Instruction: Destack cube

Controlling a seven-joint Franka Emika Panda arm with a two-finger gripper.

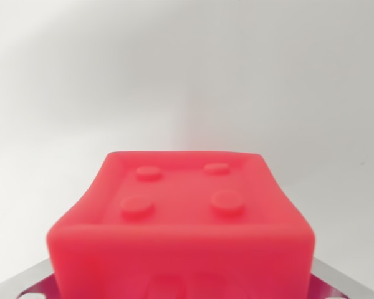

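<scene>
Gripper (186, 293): two metal fingers (34, 283) show only as flat, brushed silver corners at either lower side of the red cube (184, 233), touching or just beside its flanks; whether they clamp it cannot be told, since the cube hides the jaw line. Surface (187, 75): plain white, matte and featureless, filling everything behind and to both sides of the cube, with soft grey shading above it. Red cube: coral red, soft-looking, smooth with rounded edges and corners, close under the camera, filling the lower centre; top face slightly recessed inside a raised rim. Studs (228, 202): four low round discs, set two by two on the cube's top face.
</scene>
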